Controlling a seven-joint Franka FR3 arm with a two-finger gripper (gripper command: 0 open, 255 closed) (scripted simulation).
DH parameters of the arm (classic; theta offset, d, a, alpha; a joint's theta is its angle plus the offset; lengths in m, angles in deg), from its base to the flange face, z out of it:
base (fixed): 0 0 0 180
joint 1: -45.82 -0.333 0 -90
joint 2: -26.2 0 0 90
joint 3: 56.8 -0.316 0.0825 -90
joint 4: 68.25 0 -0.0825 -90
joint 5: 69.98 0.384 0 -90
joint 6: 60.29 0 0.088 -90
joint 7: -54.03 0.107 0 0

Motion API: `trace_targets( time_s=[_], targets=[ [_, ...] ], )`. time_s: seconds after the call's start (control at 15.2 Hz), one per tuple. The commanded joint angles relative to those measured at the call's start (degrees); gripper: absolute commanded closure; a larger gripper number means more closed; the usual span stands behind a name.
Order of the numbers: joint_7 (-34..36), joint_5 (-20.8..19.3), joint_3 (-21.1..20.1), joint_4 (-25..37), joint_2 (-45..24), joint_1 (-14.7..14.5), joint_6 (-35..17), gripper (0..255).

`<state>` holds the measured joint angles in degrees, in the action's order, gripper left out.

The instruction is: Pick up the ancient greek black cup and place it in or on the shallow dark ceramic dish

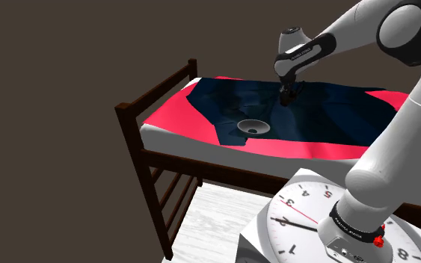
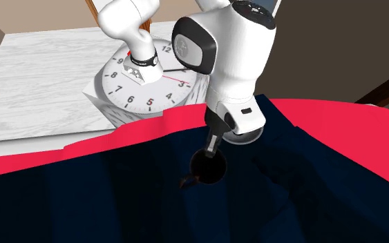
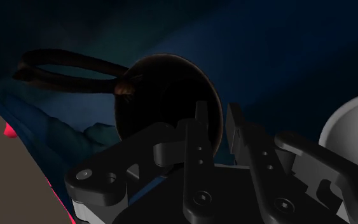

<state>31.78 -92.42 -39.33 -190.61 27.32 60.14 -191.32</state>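
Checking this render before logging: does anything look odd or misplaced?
Yes: the stand's top is drawn as a clock face under the arm's base. The dish on the bed is pale grey, not dark. The black cup looks undamaged.

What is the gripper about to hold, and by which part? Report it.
The gripper is not yet shut on the black cup. Its two fingers appear to straddle the cup's wall at the rim.
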Motion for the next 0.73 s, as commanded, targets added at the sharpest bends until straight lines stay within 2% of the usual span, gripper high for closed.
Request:
trace_targets(
  time_s=[0.0,0.66],
  targets=[
    [2.24,-0.63,-1.05,-0.84,1.03,-0.98,0.86,255],
    [16.67,-2.00,-8.96,-3.23,3.80,-7.69,6.19,255]
  ],
)
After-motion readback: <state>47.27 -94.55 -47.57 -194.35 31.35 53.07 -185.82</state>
